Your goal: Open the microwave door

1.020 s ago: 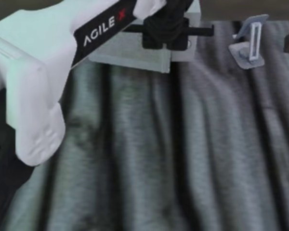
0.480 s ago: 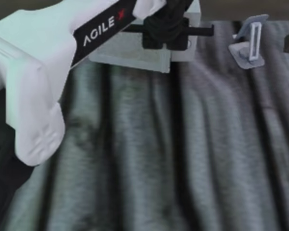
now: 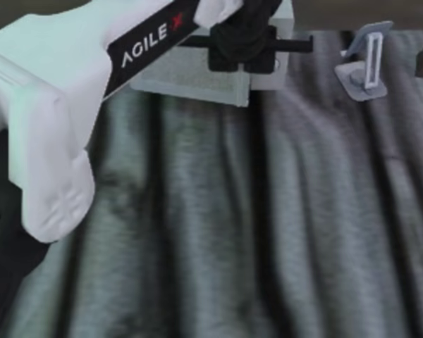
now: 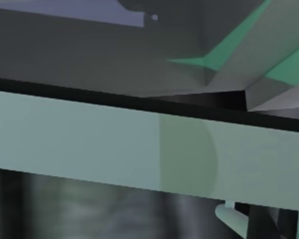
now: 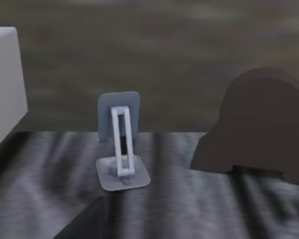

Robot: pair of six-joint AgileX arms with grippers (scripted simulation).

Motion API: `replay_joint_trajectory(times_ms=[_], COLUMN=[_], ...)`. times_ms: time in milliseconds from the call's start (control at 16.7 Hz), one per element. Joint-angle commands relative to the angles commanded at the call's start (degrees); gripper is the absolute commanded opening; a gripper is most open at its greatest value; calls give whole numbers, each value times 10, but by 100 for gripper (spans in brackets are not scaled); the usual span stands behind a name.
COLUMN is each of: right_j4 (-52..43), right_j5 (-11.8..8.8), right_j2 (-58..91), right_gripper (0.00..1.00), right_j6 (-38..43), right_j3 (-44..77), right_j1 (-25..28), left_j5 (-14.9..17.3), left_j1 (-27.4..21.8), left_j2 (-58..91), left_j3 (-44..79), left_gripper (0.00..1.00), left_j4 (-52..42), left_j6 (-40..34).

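Observation:
The microwave [image 3: 268,74], a pale boxy appliance, stands at the table's far edge, left of centre. Its door [image 3: 190,83] is a pale panel that slants a little out from the front. My left gripper [image 3: 241,56], black, hangs over the door's right end, close against the microwave. In the left wrist view the door's edge [image 4: 89,139] runs as a pale band across the picture, with a small pale rounded handle [image 4: 231,219] just below it. My right arm is parked off to the right; only a dark part of its gripper [image 5: 87,224] shows.
A small pale phone stand [image 3: 365,67] sits on the dark wrinkled cloth [image 3: 233,225] to the right of the microwave. A dark domed object [image 5: 254,129] stands farther right, at the table's far right edge. My left arm's white body [image 3: 49,127] spans the far left.

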Motion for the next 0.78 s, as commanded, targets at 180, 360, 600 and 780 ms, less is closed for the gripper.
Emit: replay_joint_trajectory(times_ms=[180,360,600,780], right_j4=[0,0,0,0], right_j5=[0,0,0,0], right_j2=[0,0,0,0], right_gripper=[100,100,100,100], right_j6=[0,0,0,0], right_j3=[0,0,0,0], right_j1=[0,0,0,0], left_j5=[0,0,3,12], left_j1=[0,0,-4,1], left_j2=[0,0,-3,-36], left_j3=[0,0,-11,-68], left_gripper=[0,0,0,0], left_j4=[0,0,7,34], left_j6=[0,0,4,27])
